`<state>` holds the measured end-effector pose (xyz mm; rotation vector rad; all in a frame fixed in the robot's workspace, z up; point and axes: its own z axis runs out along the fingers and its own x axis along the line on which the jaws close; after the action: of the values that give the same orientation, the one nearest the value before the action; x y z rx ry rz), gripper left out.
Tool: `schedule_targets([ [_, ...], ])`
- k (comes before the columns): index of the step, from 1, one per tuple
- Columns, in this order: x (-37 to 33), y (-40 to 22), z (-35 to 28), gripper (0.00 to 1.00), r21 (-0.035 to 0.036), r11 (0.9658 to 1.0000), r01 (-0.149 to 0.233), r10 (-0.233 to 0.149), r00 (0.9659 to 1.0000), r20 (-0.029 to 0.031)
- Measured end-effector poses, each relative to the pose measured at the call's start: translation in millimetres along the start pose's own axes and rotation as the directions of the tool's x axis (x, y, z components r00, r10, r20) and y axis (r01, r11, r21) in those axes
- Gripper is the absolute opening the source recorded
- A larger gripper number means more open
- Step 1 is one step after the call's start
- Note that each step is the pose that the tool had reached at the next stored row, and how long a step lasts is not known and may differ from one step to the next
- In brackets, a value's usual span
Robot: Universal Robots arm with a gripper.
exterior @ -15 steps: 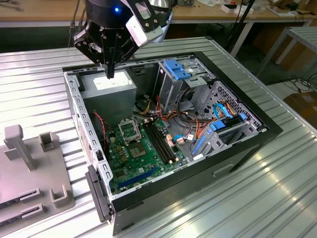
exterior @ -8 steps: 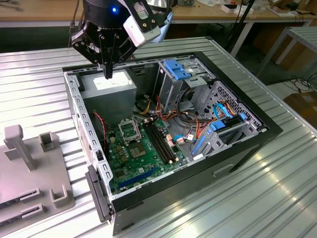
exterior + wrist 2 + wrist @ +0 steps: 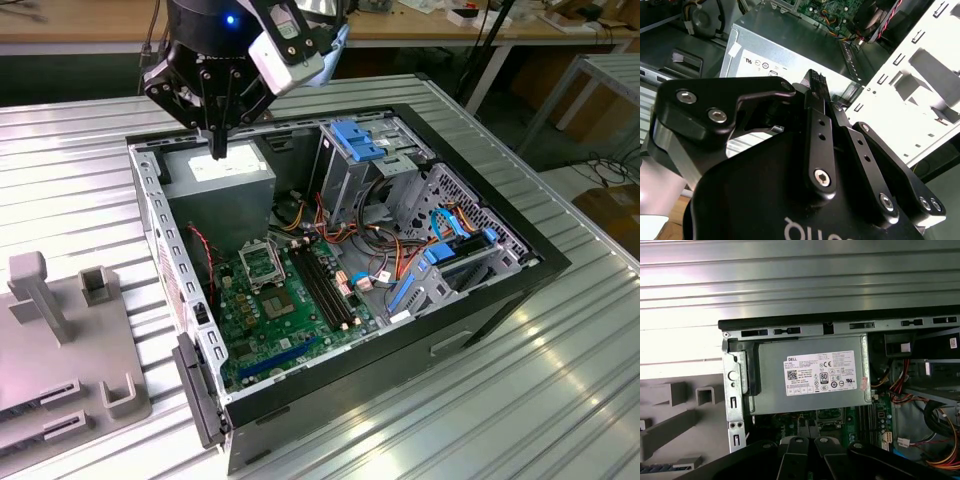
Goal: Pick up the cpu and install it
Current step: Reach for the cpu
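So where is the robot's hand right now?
In the exterior view the hand hangs over the grey power supply box, at the open computer case's far corner on the exterior view's left, away from the silver-framed socket.

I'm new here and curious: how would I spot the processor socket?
Look inside the open computer case on the metal table. On its green board sits the socket: the only shiny silver-framed square, beside long black memory slots.

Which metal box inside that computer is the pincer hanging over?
The grey power supply with the white label: the pincer hangs just above it. The drive cage with blue clips stands farther toward the exterior view's right.
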<state>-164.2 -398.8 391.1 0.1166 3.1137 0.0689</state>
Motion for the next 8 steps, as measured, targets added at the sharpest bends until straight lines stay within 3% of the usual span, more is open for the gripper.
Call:
schedule_targets([
  [8,5.2,-0.4,-0.1,0.11,0.0,1.0,0.0,0.0,1.0,0.0],
])
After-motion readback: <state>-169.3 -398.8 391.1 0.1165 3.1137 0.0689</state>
